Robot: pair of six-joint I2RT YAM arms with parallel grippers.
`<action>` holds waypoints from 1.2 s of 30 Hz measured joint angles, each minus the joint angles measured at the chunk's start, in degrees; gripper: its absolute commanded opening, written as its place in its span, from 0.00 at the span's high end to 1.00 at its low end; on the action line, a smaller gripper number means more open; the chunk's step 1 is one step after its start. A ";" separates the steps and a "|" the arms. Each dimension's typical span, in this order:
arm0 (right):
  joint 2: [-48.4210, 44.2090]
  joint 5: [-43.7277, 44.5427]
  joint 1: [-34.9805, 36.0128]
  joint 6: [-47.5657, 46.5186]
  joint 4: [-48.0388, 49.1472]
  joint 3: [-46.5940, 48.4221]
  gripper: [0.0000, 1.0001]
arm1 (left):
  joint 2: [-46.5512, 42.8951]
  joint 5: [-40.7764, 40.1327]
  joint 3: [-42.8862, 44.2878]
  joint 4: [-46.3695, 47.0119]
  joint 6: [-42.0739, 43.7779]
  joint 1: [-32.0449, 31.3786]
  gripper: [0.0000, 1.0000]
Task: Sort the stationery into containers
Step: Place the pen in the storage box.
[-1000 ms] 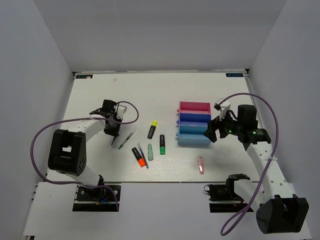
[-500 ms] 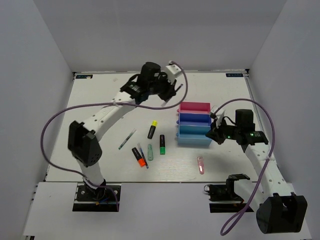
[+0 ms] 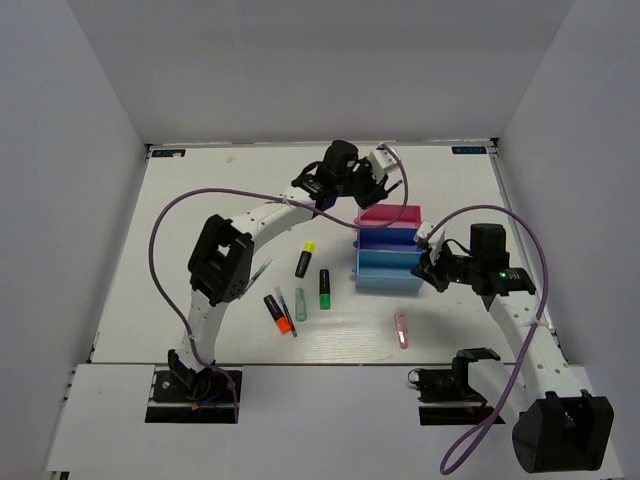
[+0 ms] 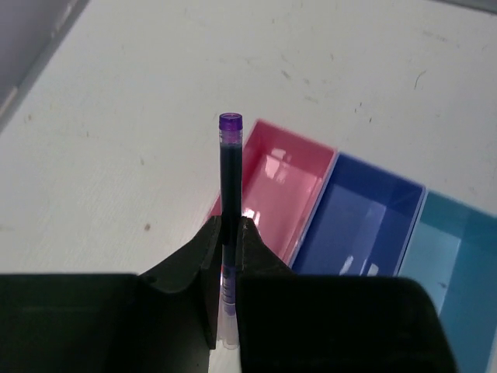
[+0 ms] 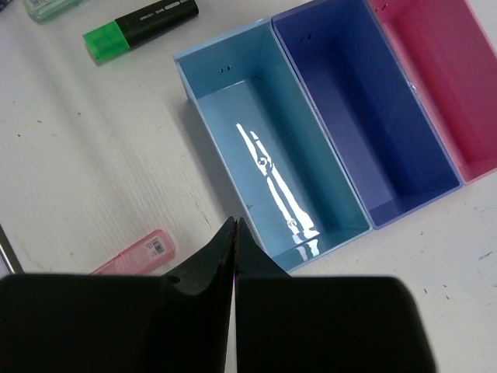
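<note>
Between the fingers of the left gripper (image 4: 230,233), a thin dark pen with a purple cap (image 4: 231,167) is clamped, pointing away from the wrist. Just beyond and below its cap lies the pink rectangular plastic tray (image 4: 272,186). To that gripper's right follow the joined dark blue tray (image 4: 357,221) and light blue tray (image 4: 458,256). The right gripper (image 5: 234,229) has its fingers pressed together on nothing, with the light blue tray just ahead of it.

All three trays look empty, so sorting seems barely begun; the held pen would be the first item in. Well behind the left gripper, on the white table (image 3: 200,200), lie a yellow-ended black highlighter (image 3: 304,259), a green-ended one (image 3: 325,289), an orange-ended one (image 3: 278,313), a pale green stick (image 3: 300,303) and a pink clip (image 3: 402,330).

The held pen's lower end shows below the fingertips. Its height above the tray cannot be judged.
</note>
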 measured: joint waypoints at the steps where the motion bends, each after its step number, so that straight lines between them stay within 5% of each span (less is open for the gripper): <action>1: 0.00 0.15 0.00 -0.20 0.11 -0.02 1.00 | 0.63 0.24 1.01 0.85 0.09 -0.42 0.99; 8: 0.07 1.18 0.26 -0.87 0.31 -0.02 1.00 | 5.79 1.44 9.31 5.05 0.50 -2.01 0.99; 17: 0.20 2.12 0.85 -1.36 0.28 -0.02 1.00 | 10.36 0.63 9.97 5.95 0.79 -2.03 0.99; 19: 0.31 2.38 0.87 -1.20 0.26 -0.02 0.88 | 10.82 0.00 9.90 6.03 0.79 -1.95 0.98; 22: 0.50 2.75 0.85 -0.48 0.26 -0.02 0.66 | 10.84 -0.63 9.31 6.34 0.63 -1.95 0.75; 25: 0.50 2.99 0.85 0.00 0.31 -0.02 0.66 | 10.75 -1.14 8.33 6.97 0.37 -1.95 0.52; 30: 0.50 3.54 0.85 0.61 0.35 -0.02 0.64 | 10.62 -2.23 5.66 6.93 -0.31 -1.95 0.42; 33: 0.50 3.91 0.74 1.16 0.48 -0.02 0.64 | 10.10 -2.56 4.57 6.78 -0.63 -1.95 0.42; 35: 0.50 4.11 0.68 1.49 0.81 -0.02 0.68 | 9.05 -2.86 3.52 6.78 -0.92 -1.97 0.60; 36: 0.48 4.17 0.66 1.73 1.05 -0.02 0.90 | 8.00 -2.97 2.73 6.69 -1.16 -1.97 0.68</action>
